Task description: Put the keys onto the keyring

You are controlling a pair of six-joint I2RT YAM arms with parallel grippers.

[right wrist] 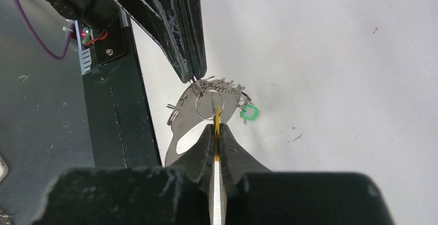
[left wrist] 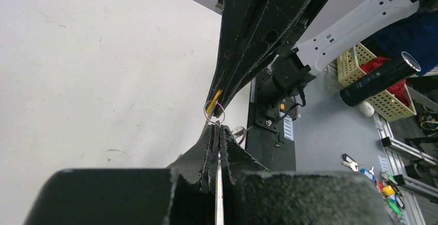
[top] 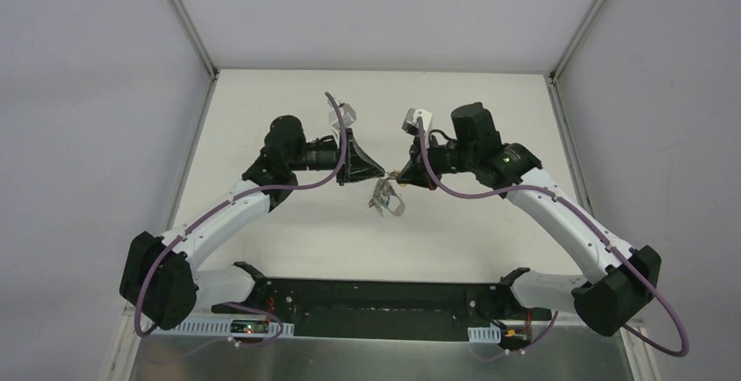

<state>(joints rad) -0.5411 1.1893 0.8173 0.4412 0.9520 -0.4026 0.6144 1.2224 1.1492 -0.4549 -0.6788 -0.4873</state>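
Over the middle of the table my two grippers meet tip to tip. My left gripper (top: pixel 382 172) (left wrist: pixel 217 125) is shut on the top edge of the keyring (top: pixel 389 199) (right wrist: pixel 181 124), a pale grey oval loop hanging below it. Several small keys (right wrist: pixel 223 84) fan out along it, one with a green head (right wrist: pixel 249 112). My right gripper (top: pixel 395 174) (right wrist: pixel 217 127) is shut on the yellow-headed key (right wrist: pixel 217 115) (left wrist: pixel 214 101). That key's small wire ring (right wrist: pixel 208 104) (left wrist: pixel 215 112) sits right at the left gripper's tip, against the keyring.
The black base rail (left wrist: pixel 271 132) (right wrist: pixel 119 106) runs along the table's near edge. Beyond it, off the table, are a yellow basket (left wrist: pixel 356 60), a black flashlight (left wrist: pixel 379 79) and several loose coloured keys (left wrist: pixel 385 183). White walls enclose the table on three sides.
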